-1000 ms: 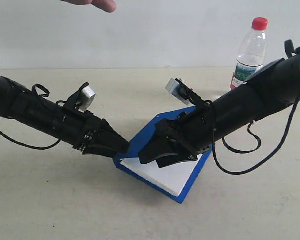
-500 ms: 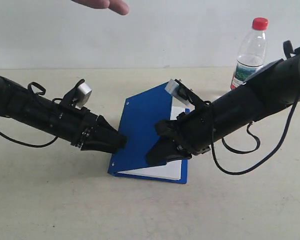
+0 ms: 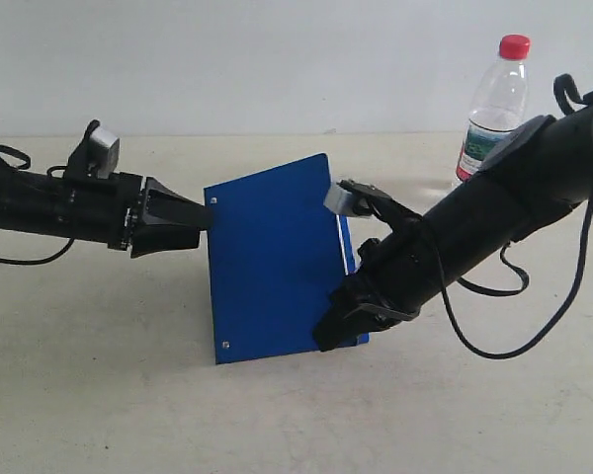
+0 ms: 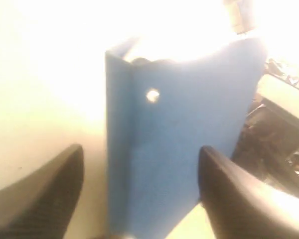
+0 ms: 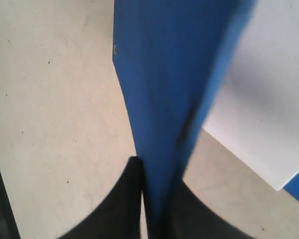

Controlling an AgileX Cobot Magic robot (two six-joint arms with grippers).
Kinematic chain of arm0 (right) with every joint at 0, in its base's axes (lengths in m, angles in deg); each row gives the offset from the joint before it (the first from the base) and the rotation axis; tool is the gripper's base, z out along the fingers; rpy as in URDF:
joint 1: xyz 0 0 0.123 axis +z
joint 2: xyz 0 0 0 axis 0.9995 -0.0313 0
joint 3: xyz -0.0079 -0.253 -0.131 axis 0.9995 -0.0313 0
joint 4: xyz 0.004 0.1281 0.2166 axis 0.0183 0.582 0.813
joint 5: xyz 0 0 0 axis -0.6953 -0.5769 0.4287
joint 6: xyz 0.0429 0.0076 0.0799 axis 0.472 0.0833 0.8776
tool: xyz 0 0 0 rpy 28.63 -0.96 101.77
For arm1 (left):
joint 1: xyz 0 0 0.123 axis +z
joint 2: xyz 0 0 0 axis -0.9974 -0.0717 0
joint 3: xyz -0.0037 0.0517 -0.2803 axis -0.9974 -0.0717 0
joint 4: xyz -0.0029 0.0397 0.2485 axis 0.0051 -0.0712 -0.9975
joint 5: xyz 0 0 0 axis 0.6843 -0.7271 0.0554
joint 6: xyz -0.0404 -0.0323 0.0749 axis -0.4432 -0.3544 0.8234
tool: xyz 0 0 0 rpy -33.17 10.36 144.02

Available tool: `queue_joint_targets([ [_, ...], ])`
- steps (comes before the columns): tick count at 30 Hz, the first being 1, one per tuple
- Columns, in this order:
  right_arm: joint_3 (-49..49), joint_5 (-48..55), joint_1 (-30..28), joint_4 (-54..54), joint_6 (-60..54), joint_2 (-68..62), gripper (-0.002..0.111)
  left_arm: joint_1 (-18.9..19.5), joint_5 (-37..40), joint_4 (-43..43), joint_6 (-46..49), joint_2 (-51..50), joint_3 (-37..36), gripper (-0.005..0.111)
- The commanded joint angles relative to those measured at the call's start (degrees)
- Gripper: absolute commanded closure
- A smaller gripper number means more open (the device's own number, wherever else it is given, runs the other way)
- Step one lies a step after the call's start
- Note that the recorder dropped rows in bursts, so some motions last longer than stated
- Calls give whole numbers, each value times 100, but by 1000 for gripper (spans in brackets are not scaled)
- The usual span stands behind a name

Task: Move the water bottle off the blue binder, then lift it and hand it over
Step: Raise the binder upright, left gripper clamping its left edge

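Note:
The blue binder lies with its cover partly raised in the middle of the table, one silver rivet at its upper left corner. My right gripper is shut on its lower right edge; the right wrist view shows both fingers pressed on the blue cover, with white paper inside. My left gripper is at the upper left corner, open, its jaws wide apart either side of the binder's spine. The water bottle stands upright on the table at the back right, apart from the binder.
The beige tabletop runs back to a white wall. Black cables loop from the right arm, which passes just in front of the bottle.
The binder's cover has swung further over the white paper. My left arm has risen and drawn back to the left. The hand at the top edge is out of view.

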Motion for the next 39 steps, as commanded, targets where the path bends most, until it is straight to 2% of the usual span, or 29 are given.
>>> queue_joint_targets([
  [1, 7, -161, -6, -145, -581, 272, 108, 4, -135, -144, 296, 11, 23, 39],
  [12, -4, -82, -6, 40, -643, 646, 108, -284, 86, 735, 1612, -401, 23, 39],
  [21, -6, -133, -6, 29, -643, 646, 108, -557, 86, 1593, 2166, -763, 23, 39],
  [23, -6, -247, -6, -3, -582, 646, 108, -579, 86, 1593, 2199, -763, 42, 46],
  [25, -6, -437, -6, -79, -327, 646, 108, -614, 86, 1593, 2199, -763, 78, 63],
  [28, -6, -726, -6, -255, 15, 646, 108, -627, 86, 1593, 2248, -763, 78, 102],
  [39, -6, -762, -6, -858, 29, 646, 108, -542, 86, 1593, 2694, -763, 78, 102],
])
